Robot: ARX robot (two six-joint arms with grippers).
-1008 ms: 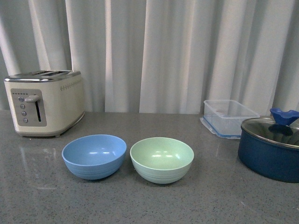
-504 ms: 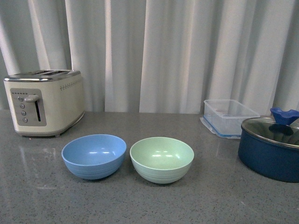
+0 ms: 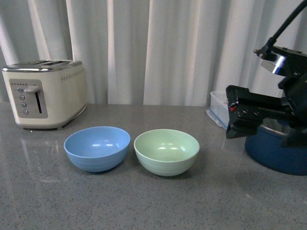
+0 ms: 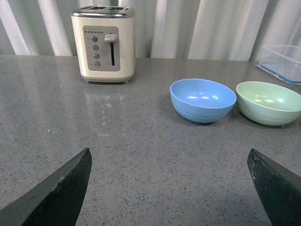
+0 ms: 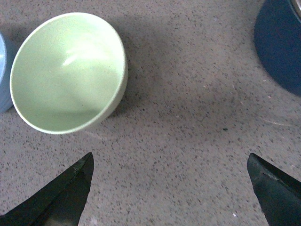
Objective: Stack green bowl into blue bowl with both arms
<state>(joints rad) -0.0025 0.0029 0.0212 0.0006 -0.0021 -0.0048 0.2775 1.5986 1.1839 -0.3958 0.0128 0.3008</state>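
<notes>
Left tool and right tool both spread wide and empty over the grey counter.
Left tool is out of the front view. The right arm reaches in from the right edge, near the green bowl. That bowl is pale mint and upright mid-counter, just beside the blue bowl. Toaster back-left, white curtain behind.

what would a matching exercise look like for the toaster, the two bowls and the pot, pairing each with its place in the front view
Things:
1. toaster
2. blue bowl
3. green bowl
4. pot

Places:
A. far right, partly hidden by the right arm
B. between the toaster and the green bowl
C. far left, near the curtain
D. between the blue bowl and the pot

Pairs: 1-C, 2-B, 3-D, 4-A
</notes>
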